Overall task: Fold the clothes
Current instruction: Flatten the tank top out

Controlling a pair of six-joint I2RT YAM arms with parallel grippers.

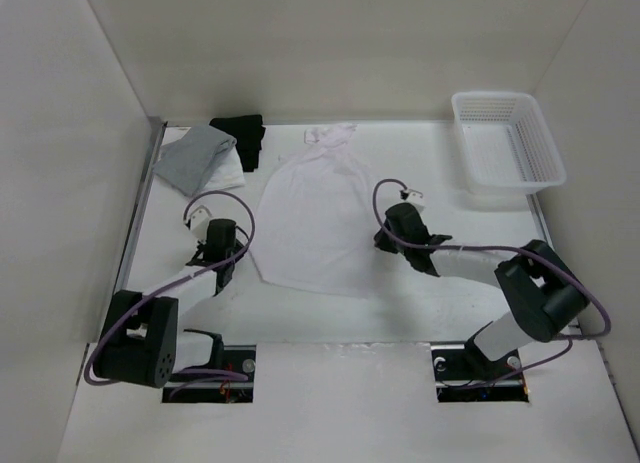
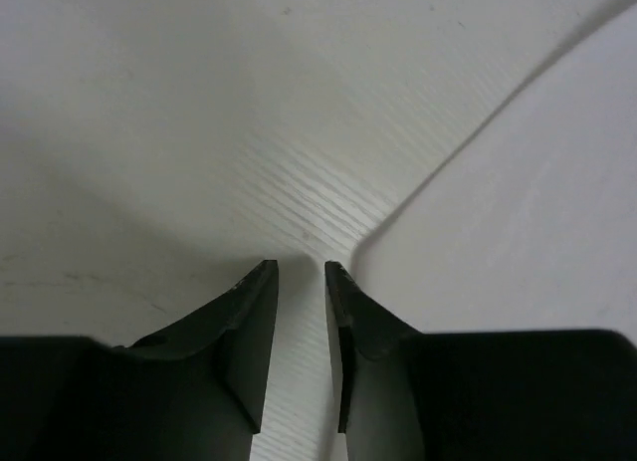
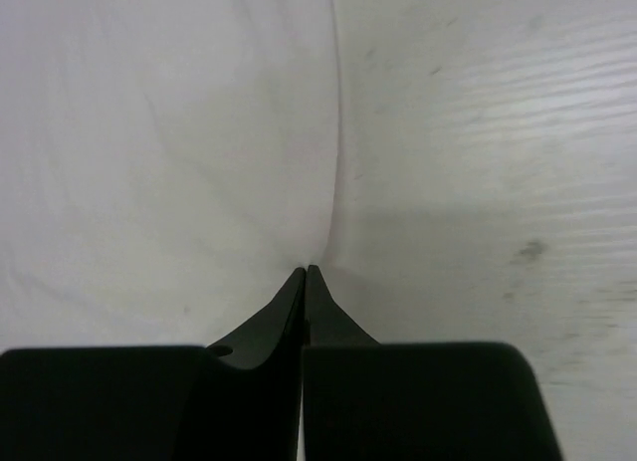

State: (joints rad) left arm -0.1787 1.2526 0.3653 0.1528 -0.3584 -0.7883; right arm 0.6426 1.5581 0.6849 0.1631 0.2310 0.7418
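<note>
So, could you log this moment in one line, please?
white top flat, unfolded | left jaws apart at its left edge | right jaws shut at right edge

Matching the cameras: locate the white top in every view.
Top external: white top spread flat mid-table.
Left wrist: right side, its edge beside the left gripper.
Right wrist: left half, its edge at the shut right gripper.
Shared landmark: bare table bordering the top's edge.

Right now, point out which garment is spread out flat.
The white sleeveless top, spread in the middle; the grey garment and black garment sit folded at the far-left corner.
</note>
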